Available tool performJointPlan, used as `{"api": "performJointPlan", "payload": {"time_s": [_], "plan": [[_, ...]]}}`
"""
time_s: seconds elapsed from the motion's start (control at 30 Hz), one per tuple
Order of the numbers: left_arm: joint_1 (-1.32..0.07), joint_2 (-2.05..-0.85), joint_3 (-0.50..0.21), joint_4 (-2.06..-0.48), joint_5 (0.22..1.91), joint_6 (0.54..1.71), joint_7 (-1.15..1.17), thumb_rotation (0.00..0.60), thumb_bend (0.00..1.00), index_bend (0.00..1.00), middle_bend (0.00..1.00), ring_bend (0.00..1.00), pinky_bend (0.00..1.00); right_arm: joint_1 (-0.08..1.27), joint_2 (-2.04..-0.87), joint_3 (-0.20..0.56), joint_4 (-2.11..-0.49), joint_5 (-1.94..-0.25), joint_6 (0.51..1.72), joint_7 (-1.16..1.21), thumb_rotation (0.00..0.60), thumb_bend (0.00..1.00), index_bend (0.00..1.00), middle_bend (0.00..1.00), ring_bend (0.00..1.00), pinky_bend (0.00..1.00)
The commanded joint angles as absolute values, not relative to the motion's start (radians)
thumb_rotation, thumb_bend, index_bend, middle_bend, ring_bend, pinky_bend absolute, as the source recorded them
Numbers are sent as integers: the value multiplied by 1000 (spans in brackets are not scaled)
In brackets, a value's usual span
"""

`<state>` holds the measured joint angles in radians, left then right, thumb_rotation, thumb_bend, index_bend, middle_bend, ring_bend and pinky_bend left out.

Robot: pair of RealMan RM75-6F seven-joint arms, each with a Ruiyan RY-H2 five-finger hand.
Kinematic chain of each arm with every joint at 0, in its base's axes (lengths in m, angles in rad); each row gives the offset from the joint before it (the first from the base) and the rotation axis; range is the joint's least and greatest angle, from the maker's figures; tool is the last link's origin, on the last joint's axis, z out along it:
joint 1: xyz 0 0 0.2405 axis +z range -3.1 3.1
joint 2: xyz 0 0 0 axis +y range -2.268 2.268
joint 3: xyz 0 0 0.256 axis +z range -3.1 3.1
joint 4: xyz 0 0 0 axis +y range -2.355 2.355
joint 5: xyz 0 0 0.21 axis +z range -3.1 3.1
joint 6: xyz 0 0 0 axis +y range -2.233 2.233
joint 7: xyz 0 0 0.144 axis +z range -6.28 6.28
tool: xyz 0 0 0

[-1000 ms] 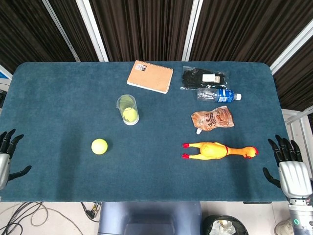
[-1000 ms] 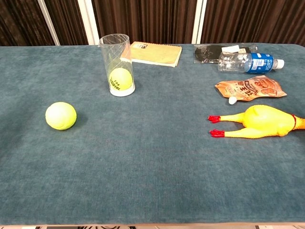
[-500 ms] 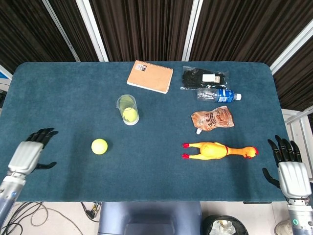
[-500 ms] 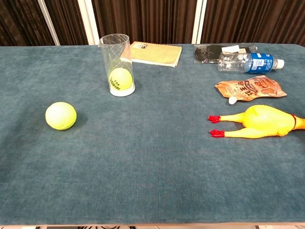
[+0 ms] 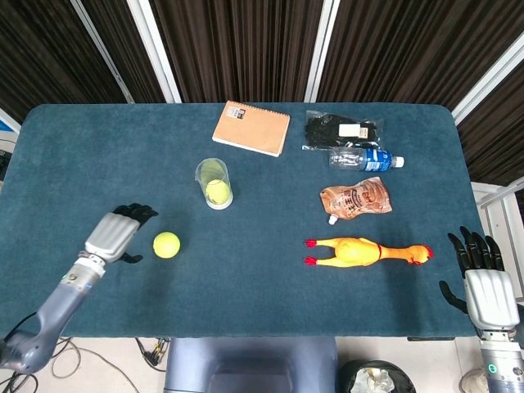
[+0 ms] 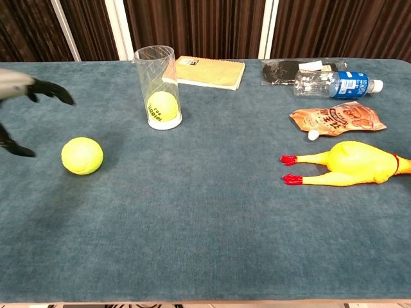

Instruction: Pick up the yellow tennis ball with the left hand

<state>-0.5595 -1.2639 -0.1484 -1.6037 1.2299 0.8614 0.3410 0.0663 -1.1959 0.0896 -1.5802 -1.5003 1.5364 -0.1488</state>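
Observation:
A loose yellow tennis ball point(image 5: 166, 245) point(image 6: 81, 156) lies on the blue table left of centre. My left hand point(image 5: 119, 233) point(image 6: 29, 109) hovers just left of it, fingers spread and empty, a small gap from the ball. A second yellow ball sits inside a clear cup point(image 5: 214, 183) point(image 6: 157, 87) farther back. My right hand point(image 5: 483, 282) stays at the table's right front corner, fingers apart, holding nothing.
A rubber chicken point(image 5: 364, 251) point(image 6: 347, 165) lies right of centre. Behind it are a brown pouch point(image 5: 355, 199), a water bottle point(image 5: 364, 159), black gloves point(image 5: 340, 130) and a notebook point(image 5: 250, 128). The table's front edge point(image 5: 246, 334) runs well in front of the ball.
My left hand has swept in from the table's left edge toward the ball and now shows in the chest view. The ball and the right hand have not moved.

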Motion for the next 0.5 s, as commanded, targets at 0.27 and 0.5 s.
{"api": "performJointPlan", "payload": {"time_s": [0.27, 0.5], "plan": [[-618, -1342, -128, -1562, 1172, 819, 384, 600, 106, 219, 222, 177, 263, 67, -1199, 92, -1582, -1493, 1534, -155, 600, 352, 106, 0, 5, 0], [-639, -1379, -110, -1526, 1151, 810, 411, 600, 162, 271, 293, 229, 342, 67, -1201, 96, -1584, -1487, 1535, -157, 600, 352, 106, 0, 6, 0]]}}
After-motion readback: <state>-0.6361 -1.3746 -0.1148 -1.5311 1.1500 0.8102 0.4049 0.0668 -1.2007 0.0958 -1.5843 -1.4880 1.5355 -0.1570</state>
